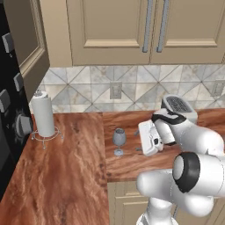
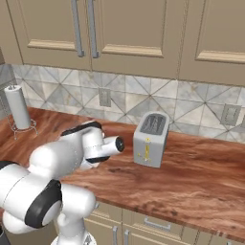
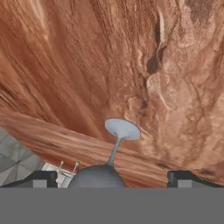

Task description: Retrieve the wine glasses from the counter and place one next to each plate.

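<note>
Your reddish-brown wood-grain bench [image 1: 66, 176] runs beneath beige wall cabinets [image 1: 145, 30] and a grey diamond-tile backsplash [image 1: 88, 88], turning a corner at the left base view's left side. The white arm [image 1: 193, 149] reaches in from the lower right of that view, its wrist bent low over the bench. A silver toaster [image 2: 150, 139] stands upright on the bench near the backsplash, just past the arm's wrist. A paper towel roll [image 1: 43, 113] stands upright in its wire holder toward the corner, well apart from the arm.

Your task's thing, one wine glass [image 1: 118, 140], stands upright on the bench, between the towel roll and the arm, just beside the hand. In the hand view its round foot [image 3: 123, 129] and thin stem point away from the camera, and the grey bowl appears between the two dark fingertips [image 3: 41, 178].

Your claw [image 3: 111, 179] is spread wide, just short of the glass bowl; neither tip touches the glass.
</note>
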Controlling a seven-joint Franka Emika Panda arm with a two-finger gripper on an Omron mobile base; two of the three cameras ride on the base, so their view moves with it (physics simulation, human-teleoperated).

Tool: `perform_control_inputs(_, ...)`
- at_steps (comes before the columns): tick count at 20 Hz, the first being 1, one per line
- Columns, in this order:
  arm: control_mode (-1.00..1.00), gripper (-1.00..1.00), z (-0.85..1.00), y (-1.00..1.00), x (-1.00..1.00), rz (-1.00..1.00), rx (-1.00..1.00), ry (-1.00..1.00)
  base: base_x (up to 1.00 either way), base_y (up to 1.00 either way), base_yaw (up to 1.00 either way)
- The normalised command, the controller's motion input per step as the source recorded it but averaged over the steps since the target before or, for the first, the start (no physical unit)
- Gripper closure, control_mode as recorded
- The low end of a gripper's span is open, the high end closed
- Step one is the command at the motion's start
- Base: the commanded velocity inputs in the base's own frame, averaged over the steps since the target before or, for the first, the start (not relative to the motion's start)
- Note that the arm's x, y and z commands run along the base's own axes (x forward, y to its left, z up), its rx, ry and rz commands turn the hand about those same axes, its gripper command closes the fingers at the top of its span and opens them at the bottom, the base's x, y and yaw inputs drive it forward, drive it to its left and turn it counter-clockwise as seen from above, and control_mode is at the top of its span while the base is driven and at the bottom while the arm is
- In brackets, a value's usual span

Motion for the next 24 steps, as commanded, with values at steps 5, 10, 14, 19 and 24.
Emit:
perform_control_inputs(5, -1.00, -1.00, -0.25, 0.00, 0.21, 0.04, 0.06, 0.01, 0.00, 0.00, 0.00)
perform_control_inputs(10, -1.00, -1.00, -0.14, 0.06, 0.20, 0.02, 0.08, 0.00, 0.00, 0.00, 0.00)
perform_control_inputs(14, -1.00, -1.00, -0.03, 0.17, 0.03, 0.00, 0.06, 0.02, 0.00, 0.00, 0.00)
perform_control_inputs(19, -1.00, -1.00, 0.00, 0.18, -0.01, 0.00, 0.04, 0.00, 0.00, 0.00, 0.00)
perform_control_inputs(24, -1.00, -1.00, -0.01, 0.17, -0.01, 0.00, 0.06, 0.01, 0.00, 0.00, 0.00)
